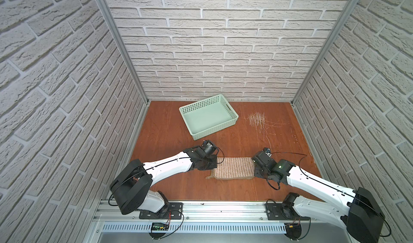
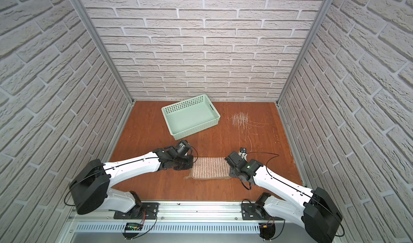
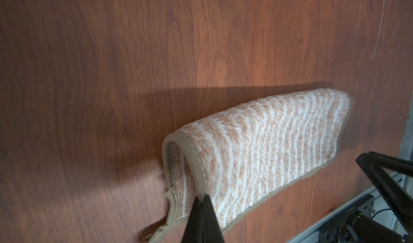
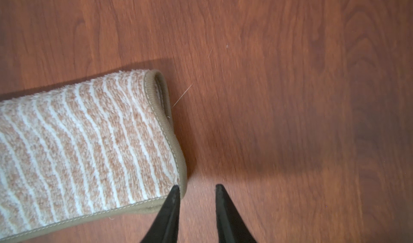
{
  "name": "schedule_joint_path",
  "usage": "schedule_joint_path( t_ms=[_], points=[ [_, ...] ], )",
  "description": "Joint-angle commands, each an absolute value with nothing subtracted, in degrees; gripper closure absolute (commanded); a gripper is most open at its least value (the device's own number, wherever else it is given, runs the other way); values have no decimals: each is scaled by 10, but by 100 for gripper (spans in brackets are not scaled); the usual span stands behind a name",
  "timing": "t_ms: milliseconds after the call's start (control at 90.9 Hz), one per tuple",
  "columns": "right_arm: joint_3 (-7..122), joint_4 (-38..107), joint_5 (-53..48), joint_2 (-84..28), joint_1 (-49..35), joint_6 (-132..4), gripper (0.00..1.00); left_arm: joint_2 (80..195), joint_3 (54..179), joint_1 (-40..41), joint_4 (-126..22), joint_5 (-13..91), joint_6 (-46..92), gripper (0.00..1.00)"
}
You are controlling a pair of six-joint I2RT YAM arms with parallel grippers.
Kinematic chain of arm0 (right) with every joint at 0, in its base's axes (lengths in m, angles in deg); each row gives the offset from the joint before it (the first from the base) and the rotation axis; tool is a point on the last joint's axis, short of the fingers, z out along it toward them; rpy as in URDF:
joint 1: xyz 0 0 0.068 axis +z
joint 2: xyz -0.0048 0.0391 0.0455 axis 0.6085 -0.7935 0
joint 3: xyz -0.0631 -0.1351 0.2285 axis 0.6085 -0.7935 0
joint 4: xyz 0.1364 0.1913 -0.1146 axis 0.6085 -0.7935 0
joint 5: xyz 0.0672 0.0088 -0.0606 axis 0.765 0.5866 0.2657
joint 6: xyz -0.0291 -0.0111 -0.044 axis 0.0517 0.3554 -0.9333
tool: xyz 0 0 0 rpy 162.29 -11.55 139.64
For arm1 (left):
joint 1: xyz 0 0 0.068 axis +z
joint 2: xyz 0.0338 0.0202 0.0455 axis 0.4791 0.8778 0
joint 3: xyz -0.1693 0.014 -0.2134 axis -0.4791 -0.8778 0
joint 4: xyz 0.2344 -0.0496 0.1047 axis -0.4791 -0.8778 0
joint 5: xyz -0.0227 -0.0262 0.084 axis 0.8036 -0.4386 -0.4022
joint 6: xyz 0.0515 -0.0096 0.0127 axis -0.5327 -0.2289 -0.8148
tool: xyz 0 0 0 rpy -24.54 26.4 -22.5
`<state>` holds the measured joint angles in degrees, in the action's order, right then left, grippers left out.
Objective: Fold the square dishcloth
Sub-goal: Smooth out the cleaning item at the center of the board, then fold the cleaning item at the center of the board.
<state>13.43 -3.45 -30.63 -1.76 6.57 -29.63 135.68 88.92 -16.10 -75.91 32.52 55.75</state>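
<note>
cloth: dishcloth (image 1: 233,167) is folded in half into a flat strip on the table (image 1: 178,186). It lies near the front edge and runs left-right between the two arms. Same in both top views (image 2: 210,168).
cloth detail: tan and cream stripes with brown edging (image 4: 174,141). The fold line is on the far side and the open edges are on the near side. The corner loop (image 1: 208,177) sticks out at the near left corner.
left end: in the left wrist view the top layer (image 3: 268,152) arches up off the bottom layer, leaving an open gap at that end.
left gripper: left gripper (image 3: 202,200) is fully closed with its tips pressed together. The point sits right on the top layer's edging at the cloth's left end. Can't tell whether any fabric is actually pinched.
right gripper: right gripper (image 4: 196,186) is partly open with a clear gap between the fingers. One fingertip (image 4: 174,195) overlaps the cloth's near right corner, and I can't tell whether it touches or hovers. The other one is over bare wood just beside the cloth. There is nothing in the gap but table.
basket: the mint-green perforated basket (image 1: 214,130) sits further back on the table, a bit left of centre and skewed. It is well apart from the cloth (image 2: 196,130).
surface: pale scratch marks (image 1: 257,119) on the wood to the right of the basket.
</note>
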Motion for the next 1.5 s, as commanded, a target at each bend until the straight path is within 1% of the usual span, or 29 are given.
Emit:
schedule_joint_path(
  t_ms=[0,132,198,297,429,484,583,660,825,1012,1188,1276,1397,1485],
  points=[
    [139,0,-291,-37,63,-308,69,1370,882,-146,-768,303,538,100],
    [141,22,-281,-60,58,-313,68,1391,883,-134,-759,285,534,100],
    [142,34,-272,-69,55,-316,68,1400,883,-130,-755,280,533,96],
    [144,47,-260,-76,51,-318,67,1404,883,-124,-753,270,536,83],
    [146,56,-253,-76,45,-320,67,1393,882,-123,-756,274,540,72],
    [145,60,-249,-75,42,-320,67,1382,881,-124,-761,276,542,64],
    [142,69,-240,-74,35,-323,67,1360,875,-129,-776,273,548,52],
    [138,80,-232,-77,30,-322,67,1345,868,-133,-786,270,557,49],
    [121,114,-218,-94,24,-319,67,1332,856,-152,-795,270,575,48],
    [104,151,-207,-120,21,-313,67,1361,855,-180,-795,268,584,49],
    [78,188,-199,-139,20,-300,69,1371,846,-181,-794,263,600,56],
    [67,210,-188,-151,19,-293,71,1372,841,-181,-790,262,608,60],
    [62,231,-174,-161,19,-290,79,1377,836,-180,-786,256,614,71],
    [66,227,-176,-157,19,-292,88,1380,835,-181,-785,255,615,77]
  ],
)
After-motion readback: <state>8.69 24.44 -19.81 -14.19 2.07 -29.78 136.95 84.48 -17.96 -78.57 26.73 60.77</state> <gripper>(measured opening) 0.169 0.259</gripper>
